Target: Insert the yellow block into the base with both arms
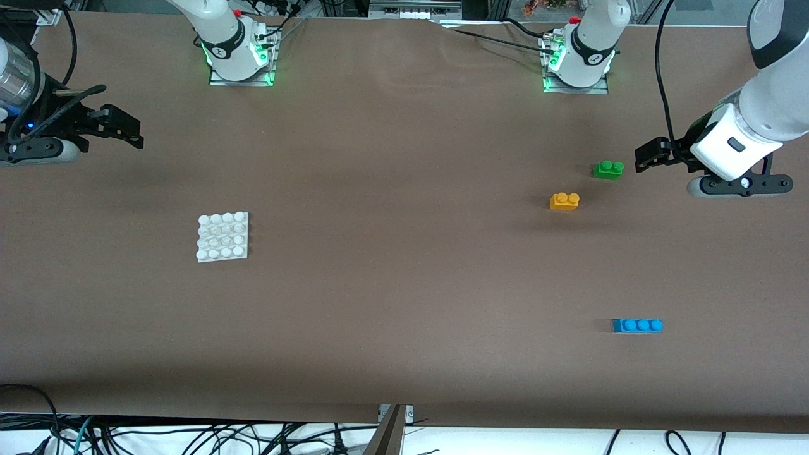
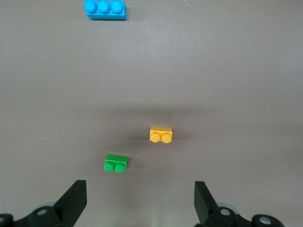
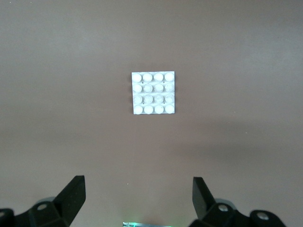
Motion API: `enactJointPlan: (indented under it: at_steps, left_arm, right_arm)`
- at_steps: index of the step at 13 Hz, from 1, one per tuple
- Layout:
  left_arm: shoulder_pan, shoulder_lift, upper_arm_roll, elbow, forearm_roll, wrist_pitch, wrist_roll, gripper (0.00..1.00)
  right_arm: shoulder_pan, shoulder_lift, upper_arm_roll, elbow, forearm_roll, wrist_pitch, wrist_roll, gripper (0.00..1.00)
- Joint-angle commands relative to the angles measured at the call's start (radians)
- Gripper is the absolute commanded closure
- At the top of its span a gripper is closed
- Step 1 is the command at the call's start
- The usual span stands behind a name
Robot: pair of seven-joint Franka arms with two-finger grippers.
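Yellow block (image 1: 564, 201) lies on the brown bench (image 1: 404, 284) toward the left arm's end, beside the green brick (image 1: 608, 169). Left gripper (image 1: 651, 155) hangs spread above the bench near both. White base (image 1: 222, 237) lies toward the right arm's end; right gripper (image 1: 123, 129) is spread too. No writing is readable.

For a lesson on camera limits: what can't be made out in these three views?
- Front view: both arms cut off by the side edges.
- Left wrist view: left claw cut by the edge, wrist unseen; base out of view.
- Right wrist view: only the base shows; bricks out of view.
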Motion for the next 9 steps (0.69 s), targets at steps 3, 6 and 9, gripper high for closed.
enactJointPlan:
  at_steps: [3,6,9]
  left_arm:
    - [0.005,0.008,0.0,0.024,-0.031,-0.009,0.009,0.0]
    - [0.007,0.006,0.001,0.023,-0.033,-0.009,0.009,0.0]
    - [0.007,0.008,0.001,0.023,-0.034,-0.009,0.009,0.0]
  right_arm:
    - [-0.013,-0.012,0.003,-0.214,-0.007,0.206,0.004,0.0]
    - [-0.015,0.039,-0.021,-0.414,-0.007,0.499,0.004,0.0]
    - [-0.018,0.146,-0.03,-0.466,-0.001,0.654,-0.002,0.0]
